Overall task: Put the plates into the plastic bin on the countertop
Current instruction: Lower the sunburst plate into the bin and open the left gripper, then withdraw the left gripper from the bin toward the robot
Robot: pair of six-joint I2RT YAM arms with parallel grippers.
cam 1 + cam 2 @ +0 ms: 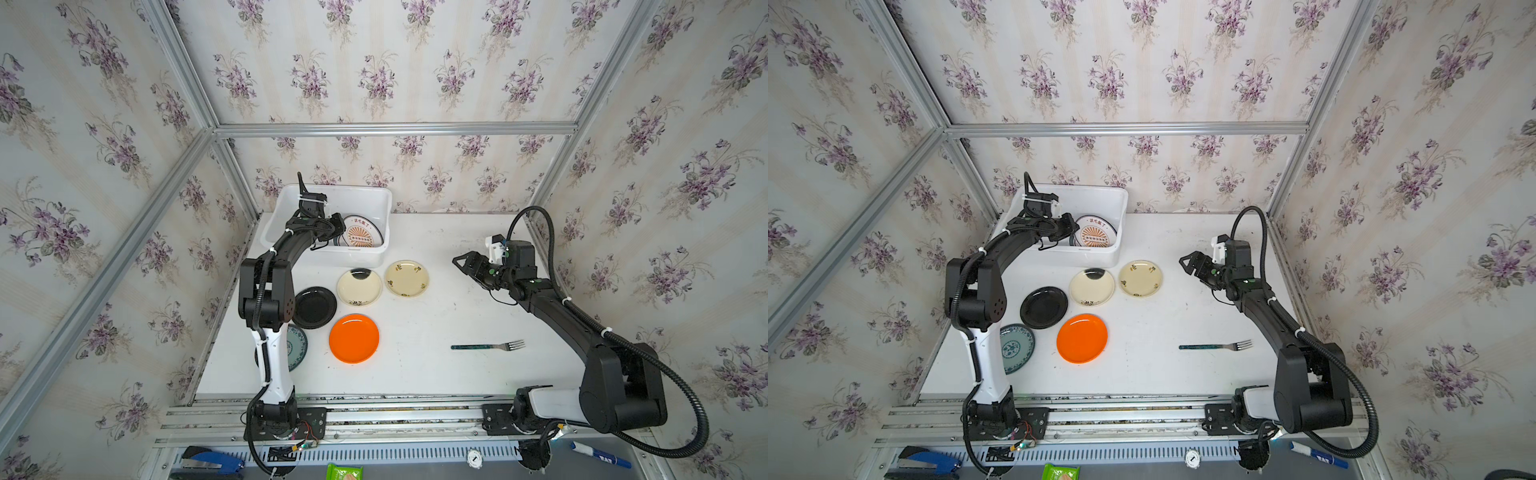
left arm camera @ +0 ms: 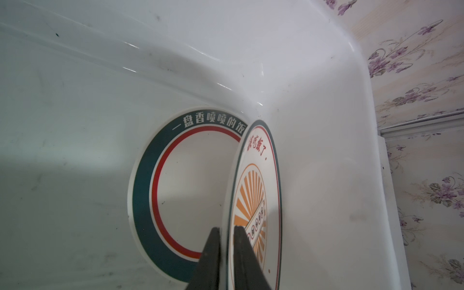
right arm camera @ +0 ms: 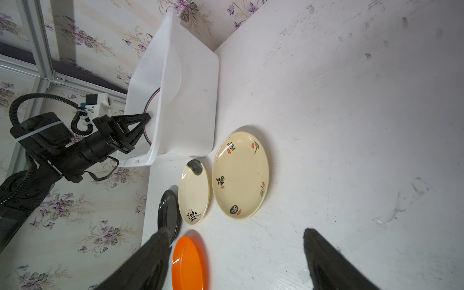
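where the white countertop [image 1: 436,316] runs back to the papered wall, the bin [image 1: 361,259] sits at its far left corner. the left arm reaches over the bin's rim and the left gripper [image 2: 227,229] is down inside, its fingers a little apart on either side of the rim of the sunburst plate [image 2: 253,190]; whether they pinch it or merely straddle it cannot be told. that plate is tilted up on edge near the bin's right end wall, partly in front of the ringed plate [image 2: 143,190], which lies flat on the bin floor. the right gripper [image 3: 235,232] hangs above the right side of the countertop, jaws spread wide with nothing between them. lying flat on the countertop in front of the bin are the orange plate [image 1: 354,338], the black plate [image 1: 316,307], the blotted cream plate [image 1: 359,287], the speckled cream plate [image 1: 406,278] just beside it, and the green-patterned plate [image 1: 298,347], half hidden under the left arm. the fork [image 1: 488,346] lies well apart to the right.
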